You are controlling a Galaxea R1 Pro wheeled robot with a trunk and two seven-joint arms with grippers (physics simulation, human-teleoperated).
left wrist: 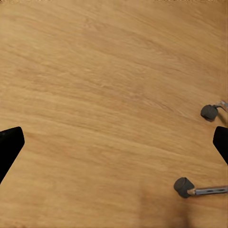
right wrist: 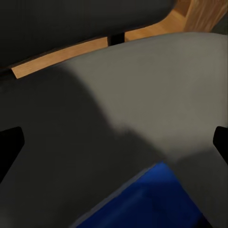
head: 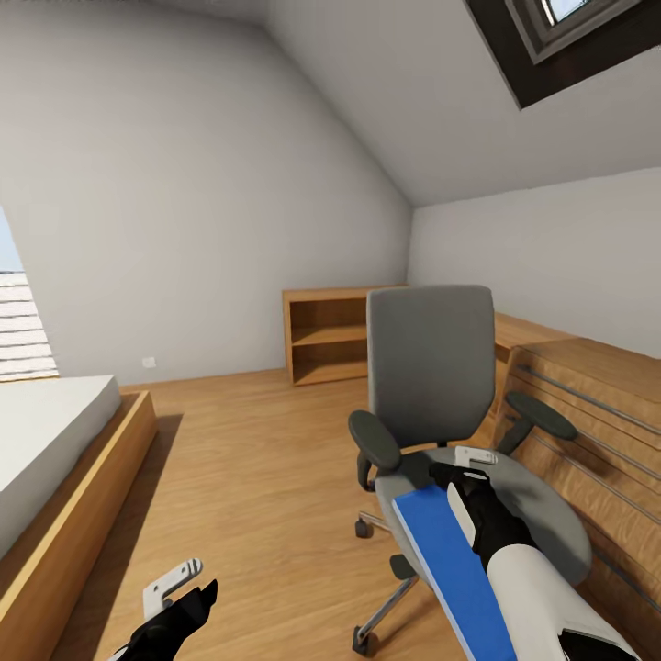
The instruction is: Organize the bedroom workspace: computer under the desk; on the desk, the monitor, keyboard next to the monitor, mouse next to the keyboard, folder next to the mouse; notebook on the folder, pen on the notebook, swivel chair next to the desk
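Note:
The swivel chair (head: pixel 431 367), grey with black armrests, stands on the wood floor at centre right. The blue folder (head: pixel 448 569) lies on its seat (right wrist: pixel 156 95) and overhangs the front edge. My right gripper (head: pixel 465 466) hovers over the seat beside the folder's far end, open; its fingertips (right wrist: pixel 10 142) sit wide apart, with a folder corner (right wrist: pixel 159 197) just short of them. My left gripper (head: pixel 179 595) hangs low over bare floor to the chair's left, open and empty. Two chair castors (left wrist: pixel 183 186) show beside it.
A bed with a wooden frame (head: pixel 64 514) runs along the left. A low light-wood cabinet (head: pixel 326 335) stands against the far wall behind the chair. A slatted wooden panel (head: pixel 597 413) is close on the chair's right. A skylight (head: pixel 569 37) sits in the sloped ceiling.

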